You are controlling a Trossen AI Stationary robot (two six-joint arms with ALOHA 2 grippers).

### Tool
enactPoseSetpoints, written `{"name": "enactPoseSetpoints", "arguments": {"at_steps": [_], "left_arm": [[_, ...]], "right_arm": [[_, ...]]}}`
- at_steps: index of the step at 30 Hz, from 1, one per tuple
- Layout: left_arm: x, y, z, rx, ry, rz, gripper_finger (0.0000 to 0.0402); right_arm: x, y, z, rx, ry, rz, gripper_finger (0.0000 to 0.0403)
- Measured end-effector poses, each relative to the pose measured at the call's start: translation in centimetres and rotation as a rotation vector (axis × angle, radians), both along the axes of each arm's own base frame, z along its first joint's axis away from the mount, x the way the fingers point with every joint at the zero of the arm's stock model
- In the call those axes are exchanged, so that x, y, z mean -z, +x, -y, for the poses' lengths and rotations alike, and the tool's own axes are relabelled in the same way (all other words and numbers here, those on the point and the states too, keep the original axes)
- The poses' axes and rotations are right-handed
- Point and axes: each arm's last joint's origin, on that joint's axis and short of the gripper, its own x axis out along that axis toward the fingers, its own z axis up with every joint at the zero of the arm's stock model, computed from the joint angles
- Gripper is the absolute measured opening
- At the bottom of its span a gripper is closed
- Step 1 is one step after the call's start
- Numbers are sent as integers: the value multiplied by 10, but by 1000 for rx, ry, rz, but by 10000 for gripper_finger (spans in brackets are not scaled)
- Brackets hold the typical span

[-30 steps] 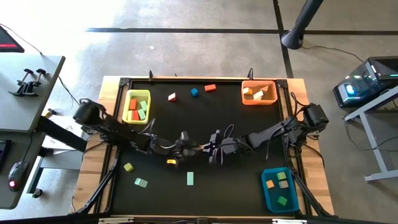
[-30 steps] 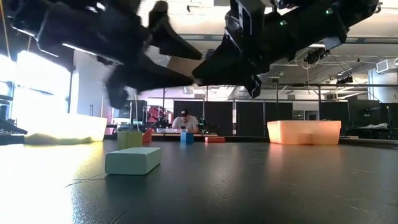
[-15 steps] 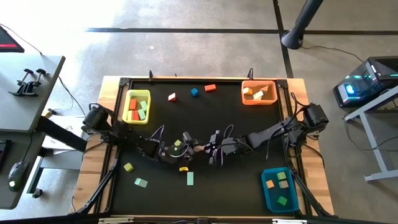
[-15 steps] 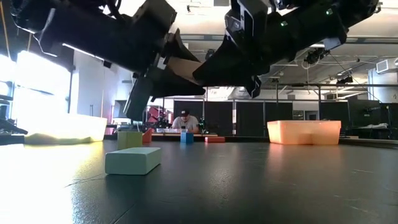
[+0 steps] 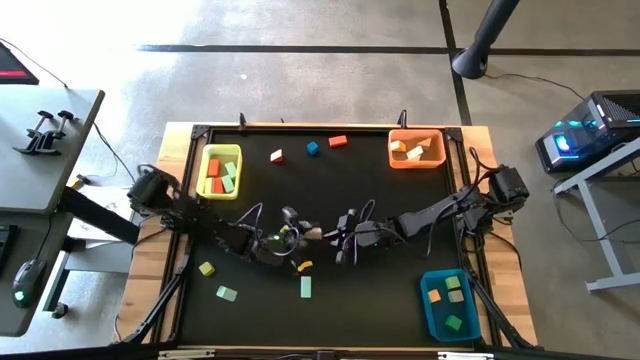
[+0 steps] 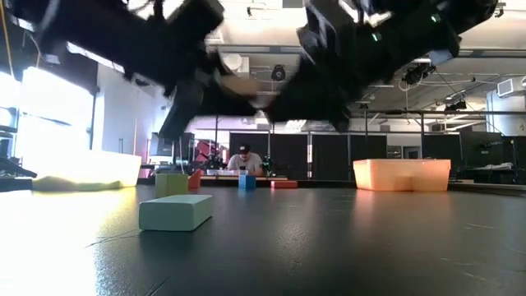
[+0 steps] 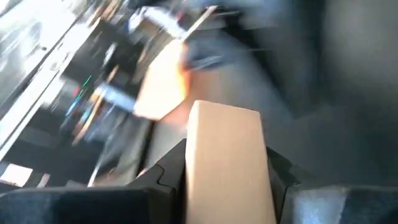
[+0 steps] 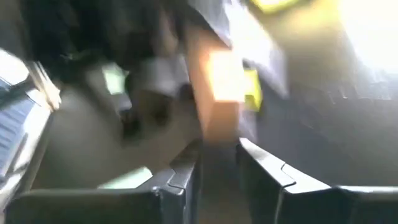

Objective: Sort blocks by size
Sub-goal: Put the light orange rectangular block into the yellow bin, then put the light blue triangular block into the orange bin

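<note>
Left wrist view: a pale tan block [image 7: 227,163], a plain-faced bar, sits clamped between the left gripper's [image 7: 225,186] two dark fingers, its long axis running straight out from the wrist. In the high view this block [image 5: 312,233] lies in mid-air above the table's centre, pointing from the left gripper [image 5: 296,233] toward the right gripper [image 5: 338,237], roughly across the table. Right wrist view: the same bar [image 8: 216,93] appears just beyond the right gripper's [image 8: 219,163] fingertips; blur prevents judging whether those jaws grasp it or stand released. Its far end is lost in motion blur. Low view: both arms smear across the upper frame, the bar showing blurred at the left gripper's fingers.
</note>
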Motion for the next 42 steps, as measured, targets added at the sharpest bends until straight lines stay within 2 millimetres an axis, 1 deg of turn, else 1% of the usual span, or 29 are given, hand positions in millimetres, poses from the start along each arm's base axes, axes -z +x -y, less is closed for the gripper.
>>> {"name": "enactPoseSetpoints", "arguments": {"at_steps": [2, 5, 8, 9, 12, 14, 16, 19, 23, 29, 33, 35, 37, 40, 42], "left_arm": [[-15, -9, -10, -137, -4, 13, 104], [-36, -30, -38, -345, -54, 14, 104], [-62, -63, -80, -549, -253, 72, 104], [-67, -75, -95, -628, -329, 80, 104], [-73, -111, -133, -869, -524, 84, 104], [-74, -131, -150, -998, -612, 107, 104], [-70, -145, -161, -1085, -636, 106, 111], [-64, -157, -172, -1158, -654, 110, 134], [-52, -167, -180, -1236, -652, 90, 141], [-43, -174, -187, -1299, -660, 89, 142], [-43, -175, -188, -1290, -649, 77, 156], [-46, -174, -188, -1259, -642, 81, 166], [-49, -171, -186, -1190, -683, 77, 173], [-54, -163, -177, -1012, -785, 61, 176], [-57, -153, -168, -862, -841, 57, 176]], "right_arm": [[8, -4, 1, 25, -7, -65, 109], [10, -6, 3, 86, -27, -96, 113], [12, -7, 5, 133, -48, -108, 113], [12, -7, 5, 137, -51, -104, 113], [11, -7, 5, 150, -58, -95, 113], [11, -7, 6, 154, -65, -96, 113], [11, -7, 6, 151, -71, -94, 113], [11, -7, 6, 149, -76, -95, 113], [11, -7, 5, 146, -75, -95, 113], [11, -8, 1, 134, -75, -94, 113], [11, -8, 1, 134, -76, -94, 113], [11, -8, 1, 133, -77, -95, 113], [11, -8, 1, 133, -78, -95, 113], [11, -8, 1, 133, -78, -95, 113], [11, -8, 1, 133, -79, -95, 113]]}}
